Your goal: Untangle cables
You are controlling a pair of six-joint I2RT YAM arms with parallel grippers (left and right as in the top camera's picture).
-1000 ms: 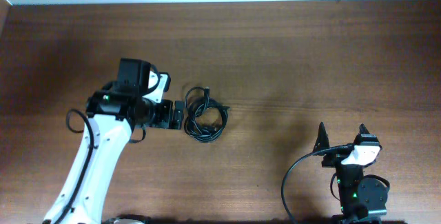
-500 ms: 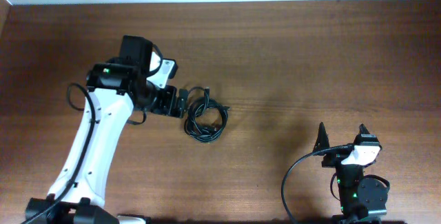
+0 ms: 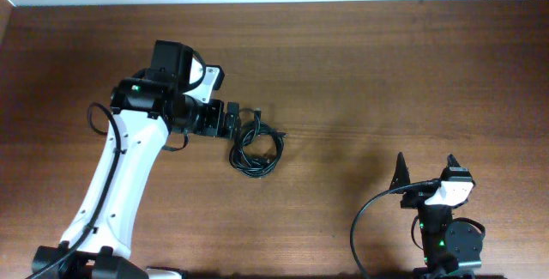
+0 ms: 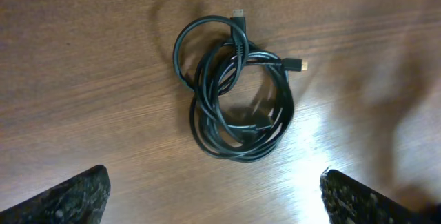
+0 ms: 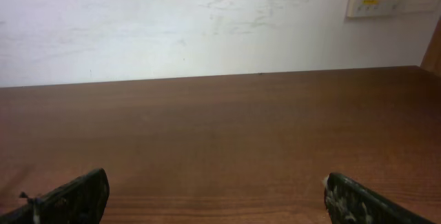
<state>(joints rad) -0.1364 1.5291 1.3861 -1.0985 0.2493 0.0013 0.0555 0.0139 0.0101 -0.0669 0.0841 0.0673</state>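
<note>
cables (image 4: 231, 89): tangled coil, two plug ends out, lying unmoved on wooden table (image 3: 386, 73) left of centre | left gripper (image 3: 232, 121): jaws wide, empty, has shifted to coil's upper-left edge, grasp looks next | right gripper (image 3: 426, 166): spread, idle, well apart

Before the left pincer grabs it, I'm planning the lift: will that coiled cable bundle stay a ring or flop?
Probably floppy and light: the cables are thin cords in loose, uneven loops. The glossy jacket may slip, and free plug ends could snag.
</note>
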